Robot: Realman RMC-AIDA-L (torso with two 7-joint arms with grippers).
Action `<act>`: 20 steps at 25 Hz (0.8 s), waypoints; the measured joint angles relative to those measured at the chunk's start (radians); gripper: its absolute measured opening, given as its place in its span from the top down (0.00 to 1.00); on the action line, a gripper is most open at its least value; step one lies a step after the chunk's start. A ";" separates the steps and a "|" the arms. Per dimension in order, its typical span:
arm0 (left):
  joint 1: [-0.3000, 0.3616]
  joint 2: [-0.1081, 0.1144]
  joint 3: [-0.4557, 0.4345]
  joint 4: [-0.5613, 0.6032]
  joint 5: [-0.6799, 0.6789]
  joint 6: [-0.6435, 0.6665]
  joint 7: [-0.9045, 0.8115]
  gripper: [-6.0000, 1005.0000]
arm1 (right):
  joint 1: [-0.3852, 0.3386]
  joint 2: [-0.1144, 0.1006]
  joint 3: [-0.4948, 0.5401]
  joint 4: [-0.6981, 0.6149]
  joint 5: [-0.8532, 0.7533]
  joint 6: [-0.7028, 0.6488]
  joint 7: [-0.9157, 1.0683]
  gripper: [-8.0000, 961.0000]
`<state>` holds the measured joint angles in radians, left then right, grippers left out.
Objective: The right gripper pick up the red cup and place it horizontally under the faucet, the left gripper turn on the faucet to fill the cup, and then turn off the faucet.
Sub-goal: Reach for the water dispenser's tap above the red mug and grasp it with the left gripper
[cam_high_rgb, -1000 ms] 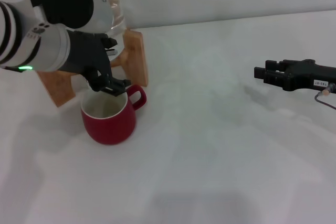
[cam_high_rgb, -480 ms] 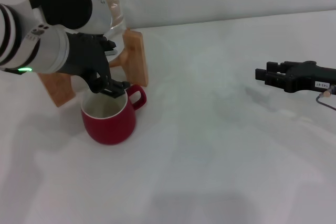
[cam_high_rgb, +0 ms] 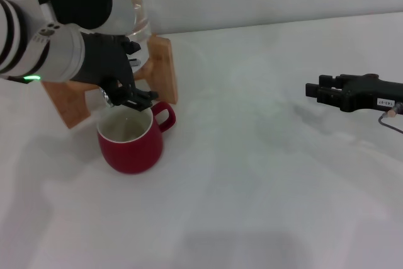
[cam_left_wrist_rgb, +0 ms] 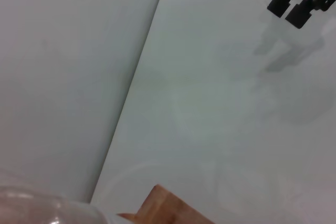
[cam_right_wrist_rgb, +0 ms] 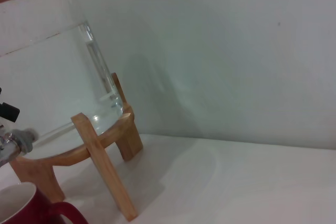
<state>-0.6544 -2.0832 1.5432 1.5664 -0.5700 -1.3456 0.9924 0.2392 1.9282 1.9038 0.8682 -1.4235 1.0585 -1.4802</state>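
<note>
Red cup (cam_high_rgb: pixel 130 142) stands upright on the tabletop (cam_high_rgb: pixel 264 174) under the faucet (cam_high_rgb: pixel 111 97), placement done; my left gripper (cam_high_rgb: pixel 135 100) is at the lever, fingers' state unclear, fill-and-shutoff unfinished; right gripper (cam_high_rgb: pixel 313 89) parked well apart, fingers slightly spread, empty.

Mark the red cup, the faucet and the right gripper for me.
red cup (cam_high_rgb: pixel 132 146): head view, on its outer front wall.
faucet (cam_right_wrist_rgb: pixel 14 139): right wrist view, on the chrome tap body.
right gripper (cam_high_rgb: pixel 310 88): head view, between its fingertips.
</note>
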 joint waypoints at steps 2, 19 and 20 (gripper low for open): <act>-0.001 0.000 0.001 0.000 -0.005 -0.003 0.000 0.12 | 0.000 0.000 0.000 0.000 0.000 0.000 0.000 0.54; -0.030 0.003 -0.079 0.000 -0.036 -0.119 -0.007 0.12 | 0.005 -0.005 -0.003 -0.010 0.000 0.002 0.000 0.54; -0.030 0.003 -0.080 0.000 -0.037 -0.119 -0.006 0.12 | 0.005 -0.005 -0.003 -0.011 0.000 0.003 0.000 0.54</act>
<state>-0.6839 -2.0806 1.4637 1.5664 -0.6070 -1.4649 0.9859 0.2439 1.9235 1.9006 0.8576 -1.4235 1.0614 -1.4802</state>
